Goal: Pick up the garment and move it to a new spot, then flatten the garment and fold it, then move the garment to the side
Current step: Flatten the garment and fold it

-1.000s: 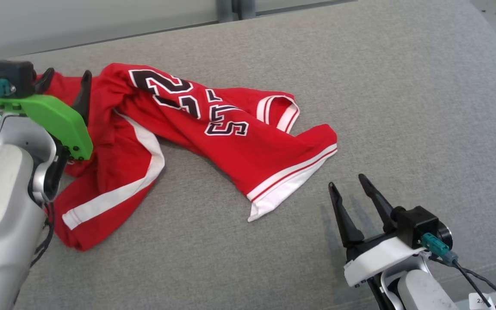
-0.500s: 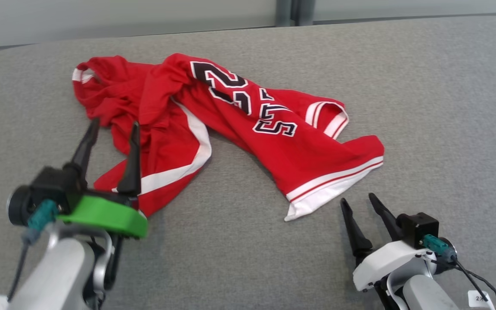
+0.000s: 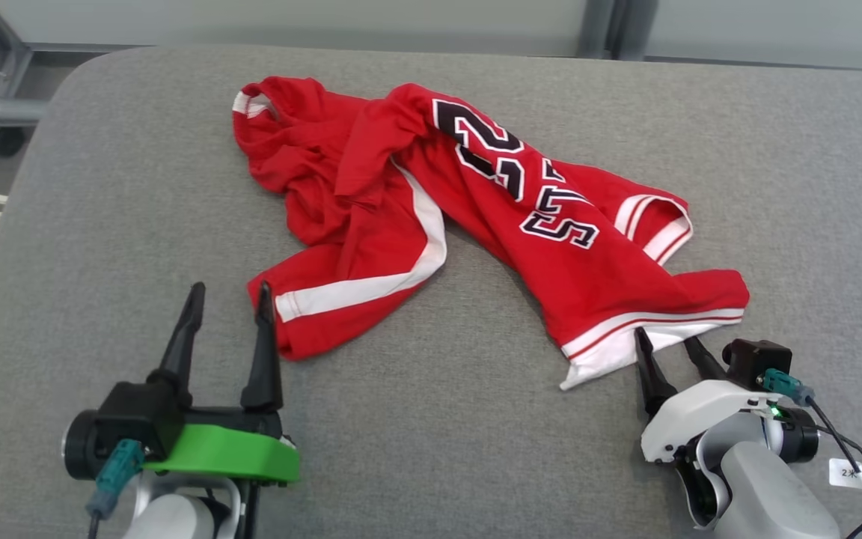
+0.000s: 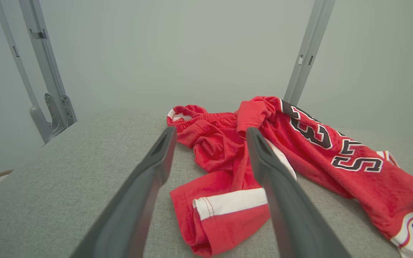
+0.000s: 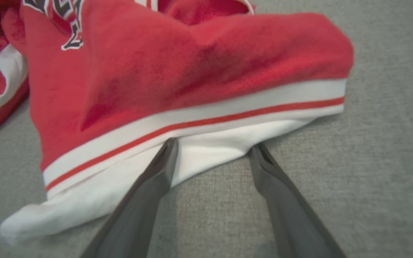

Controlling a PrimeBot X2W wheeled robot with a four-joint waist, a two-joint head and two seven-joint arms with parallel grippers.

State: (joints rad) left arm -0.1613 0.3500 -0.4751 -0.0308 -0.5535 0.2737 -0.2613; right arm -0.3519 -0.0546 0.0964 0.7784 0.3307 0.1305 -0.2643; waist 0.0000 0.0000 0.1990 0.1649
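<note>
The red garment (image 3: 476,217) is seen crumpled across the middle of the grey fabric surface (image 3: 812,187); the left gripper (image 3: 229,288) is held open just beside its near-left white-striped corner, with nothing gripped; the right gripper (image 3: 664,337) is held open, its fingertips set at the white hem on the near right.

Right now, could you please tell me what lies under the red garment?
The garment lies crumpled on the grey padded surface, which shows all around it. Its folds hide anything else beneath. The open right claw has its tips at the white hem.
</note>
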